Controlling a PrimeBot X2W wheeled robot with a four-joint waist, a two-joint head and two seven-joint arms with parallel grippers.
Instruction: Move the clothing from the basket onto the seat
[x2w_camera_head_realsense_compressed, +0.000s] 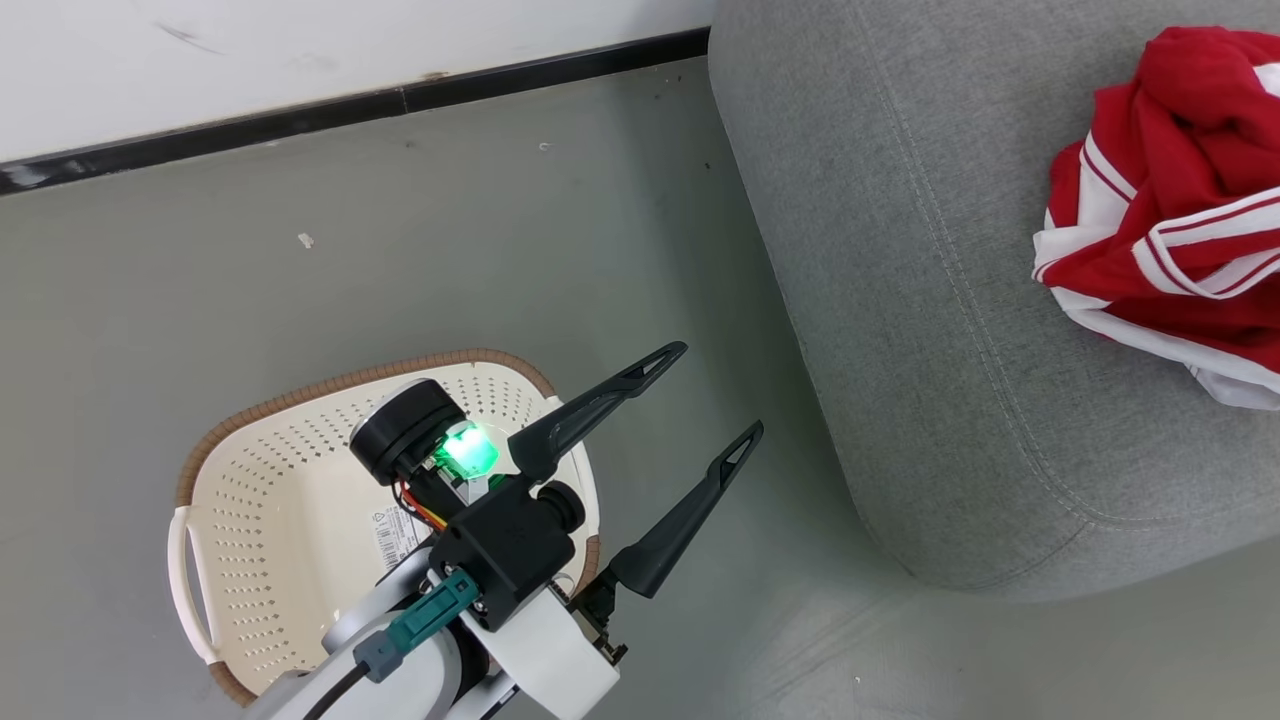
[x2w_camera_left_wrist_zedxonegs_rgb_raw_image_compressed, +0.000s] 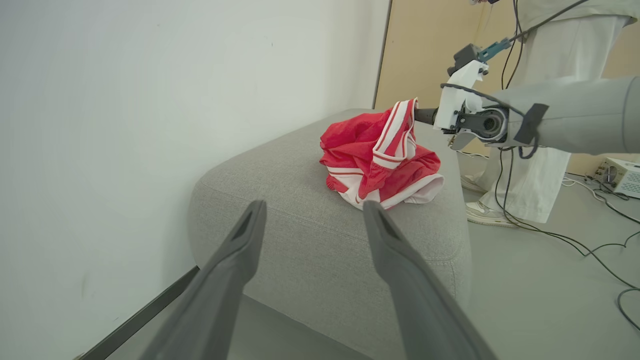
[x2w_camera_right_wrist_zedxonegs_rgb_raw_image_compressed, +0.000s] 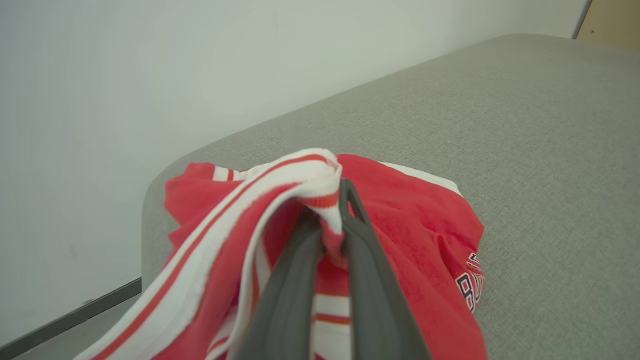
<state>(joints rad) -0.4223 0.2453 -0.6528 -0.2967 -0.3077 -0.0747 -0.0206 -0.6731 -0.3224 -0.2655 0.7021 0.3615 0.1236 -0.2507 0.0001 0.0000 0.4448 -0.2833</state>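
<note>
Clothing (x2w_camera_head_realsense_compressed: 1180, 200): red with white stripes, crumpled in one heap on top of the seat (x2w_camera_head_realsense_compressed: 900, 300), toward its right side. No clear long axis. One striped band drawn up off the heap; dark lettering on the right flank in the right wrist view.

Right end effector (x2w_camera_right_wrist_zedxonegs_rgb_raw_image_compressed: 331, 204): fingers together, clamped on that striped band.

Basket (x2w_camera_head_realsense_compressed: 260, 480): upright on the floor (x2w_camera_head_realsense_compressed: 300, 300), left of the seat, partly covered by the left arm (x2w_camera_head_realsense_compressed: 520, 640). Inside: a label sticker (x2w_camera_head_realsense_compressed: 395, 535) on its bottom.

Left end effector (x2w_camera_head_realsense_compressed: 719, 386): fingers well apart, above the floor between basket and seat.
</note>
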